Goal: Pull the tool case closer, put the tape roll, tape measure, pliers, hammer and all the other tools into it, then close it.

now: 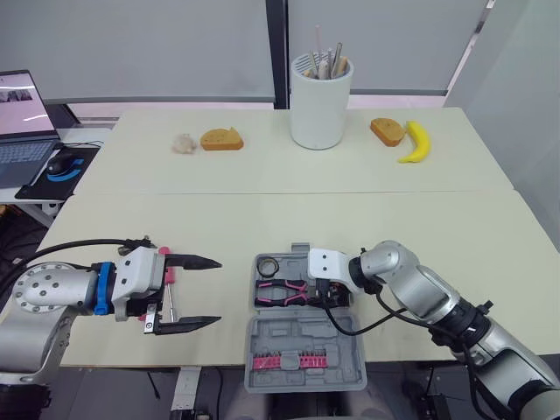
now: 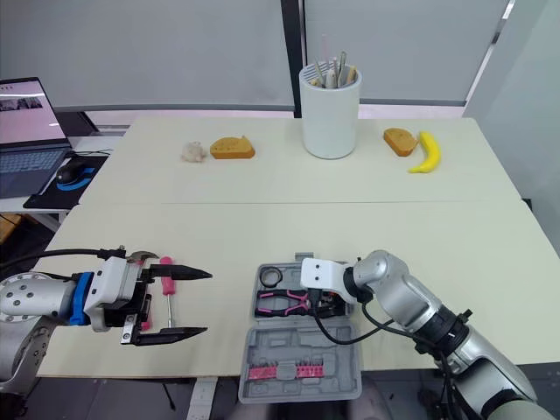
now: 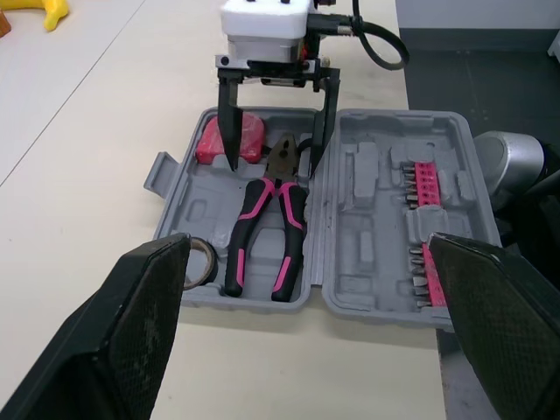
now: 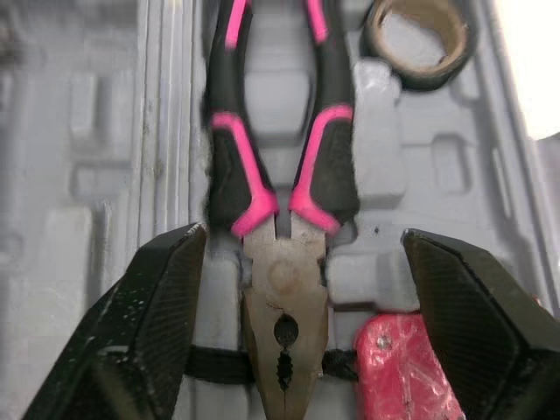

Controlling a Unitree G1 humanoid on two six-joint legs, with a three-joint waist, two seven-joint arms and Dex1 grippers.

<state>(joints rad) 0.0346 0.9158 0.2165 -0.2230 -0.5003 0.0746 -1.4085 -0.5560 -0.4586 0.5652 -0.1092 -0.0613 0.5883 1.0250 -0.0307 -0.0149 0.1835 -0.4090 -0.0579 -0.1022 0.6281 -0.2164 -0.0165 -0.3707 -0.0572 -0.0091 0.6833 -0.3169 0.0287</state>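
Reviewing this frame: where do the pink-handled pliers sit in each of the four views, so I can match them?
Left eye view: pliers lie in the open tool case, lower centre.
Right eye view: same spot, lower centre.
Left wrist view: in the case, head under the right end effector.
Right wrist view: head between that end effector's open fingers.
Shared landmark: the tape roll beside the handle ends.

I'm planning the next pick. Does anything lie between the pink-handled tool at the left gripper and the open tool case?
Nothing visible does: bare table separates the pink-handled tool, lying under the open left gripper, from the tool case. The open right gripper is down in the tray, astride the pliers.
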